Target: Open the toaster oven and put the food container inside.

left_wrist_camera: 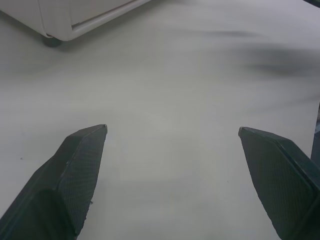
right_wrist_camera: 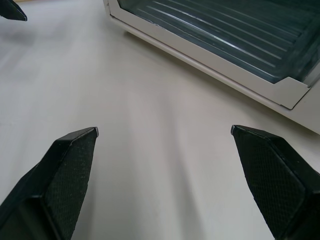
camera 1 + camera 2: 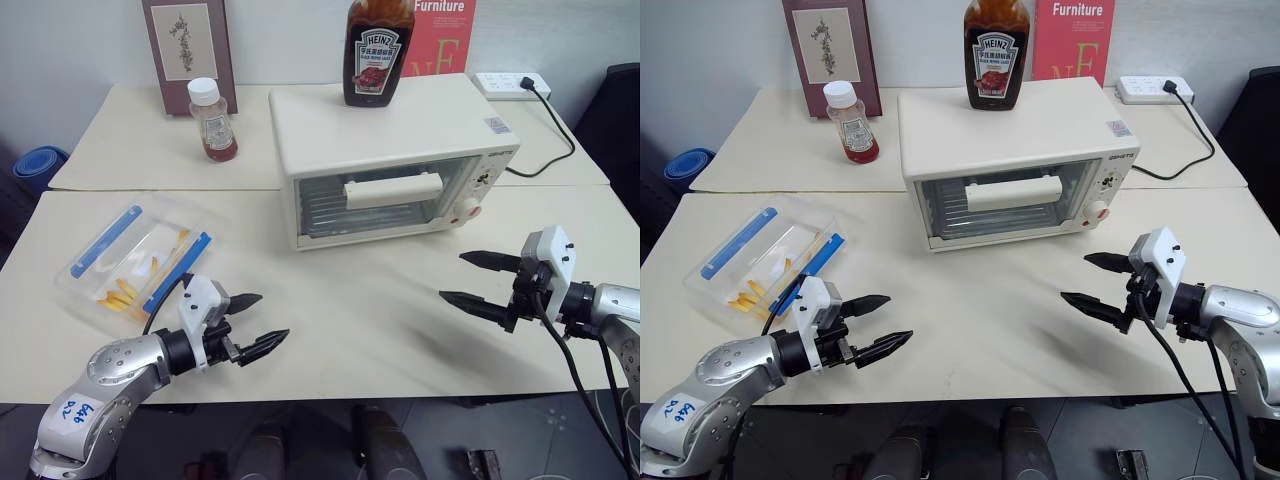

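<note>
Toaster oven [image 3: 390, 165] sits mid-table [image 3: 380, 320], glass door shut, ketchup bottle [image 3: 377, 50] standing on its top. Food container [image 3: 135, 260] lies flat on the table, well out from the oven's front-left corner, lid on, fries inside. Left gripper [image 3: 255, 322] hovers just beside the container, fingers spread wide, holding nothing. Right gripper [image 3: 478, 280] hovers near the oven's front-right corner, fingers also spread, empty. Small sauce bottle [image 3: 212, 120] stands left of the oven

The cream toaster oven [image 3: 390, 165] stands shut mid-bench; the clear, blue-clipped food container [image 3: 140, 260] lies well to its left.
</note>
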